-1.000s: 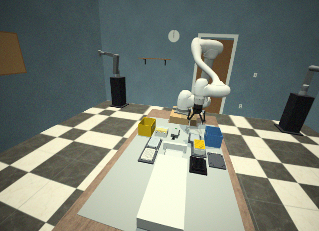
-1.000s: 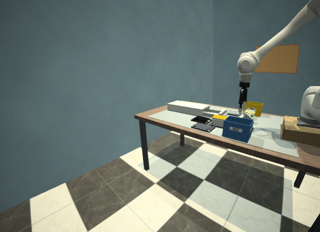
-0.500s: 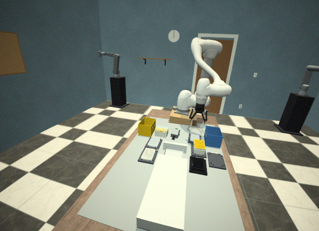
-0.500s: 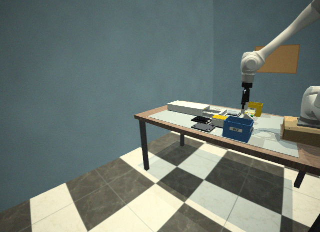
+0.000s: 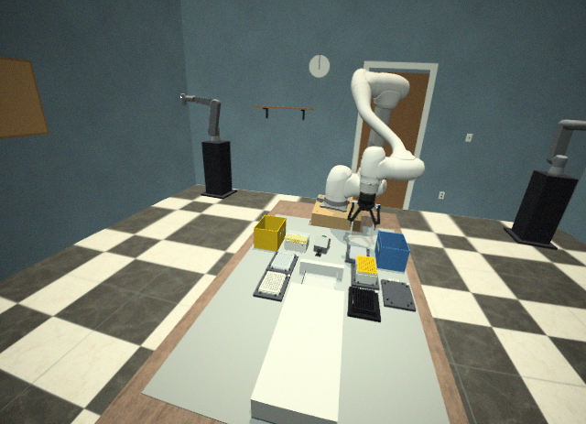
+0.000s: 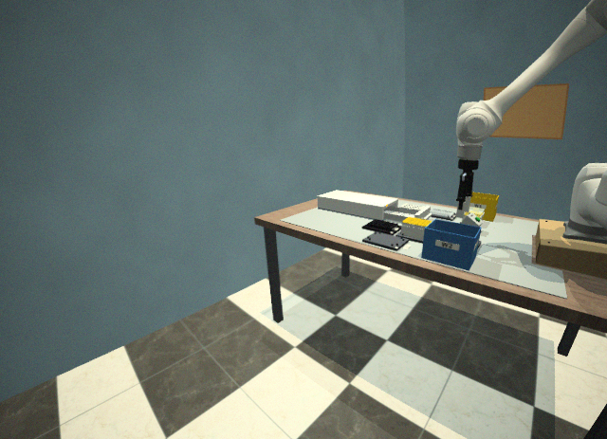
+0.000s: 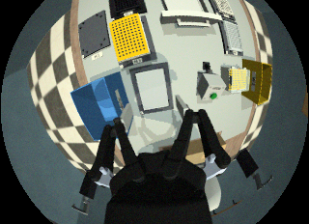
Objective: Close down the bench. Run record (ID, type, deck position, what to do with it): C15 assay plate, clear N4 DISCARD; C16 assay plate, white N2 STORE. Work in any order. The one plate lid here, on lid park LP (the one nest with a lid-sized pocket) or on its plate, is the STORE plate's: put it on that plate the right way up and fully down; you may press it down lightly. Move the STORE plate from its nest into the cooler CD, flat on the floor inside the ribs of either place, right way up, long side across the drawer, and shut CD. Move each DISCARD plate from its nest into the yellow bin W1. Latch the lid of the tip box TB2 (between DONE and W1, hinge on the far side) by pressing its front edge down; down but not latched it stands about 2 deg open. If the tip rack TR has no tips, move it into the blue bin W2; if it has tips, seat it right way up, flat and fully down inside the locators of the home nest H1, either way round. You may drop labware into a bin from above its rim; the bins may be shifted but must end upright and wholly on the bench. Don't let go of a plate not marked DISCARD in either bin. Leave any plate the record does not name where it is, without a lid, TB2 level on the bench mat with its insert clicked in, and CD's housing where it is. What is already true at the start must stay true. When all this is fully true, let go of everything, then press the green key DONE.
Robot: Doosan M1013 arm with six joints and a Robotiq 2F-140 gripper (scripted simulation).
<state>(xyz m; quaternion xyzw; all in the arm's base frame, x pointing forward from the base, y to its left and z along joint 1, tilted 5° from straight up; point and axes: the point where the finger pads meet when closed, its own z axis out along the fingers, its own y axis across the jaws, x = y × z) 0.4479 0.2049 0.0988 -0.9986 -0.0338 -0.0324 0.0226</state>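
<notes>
My gripper (image 5: 363,217) is open and empty. It hangs above the far end of the bench, over the clear plate lid (image 5: 352,246) on its dark lid park, which also shows in the wrist view (image 7: 150,87). The clear plate (image 5: 282,261) and the white plate (image 5: 272,282) sit in nests on the left. The yellow-topped tip rack (image 5: 366,266) stands beside the blue bin W2 (image 5: 392,250). The yellow bin W1 (image 5: 269,231), the tip box TB2 (image 5: 297,241) and the DONE key (image 5: 321,244) line the far left. The cooler drawer (image 5: 321,270) stands pulled out.
A black plate (image 5: 363,302) and an empty grey nest (image 5: 397,294) lie near the tip rack. The long white cooler housing (image 5: 302,348) runs down the bench's middle. The arm's base stands on a tan block (image 5: 333,216) at the far end.
</notes>
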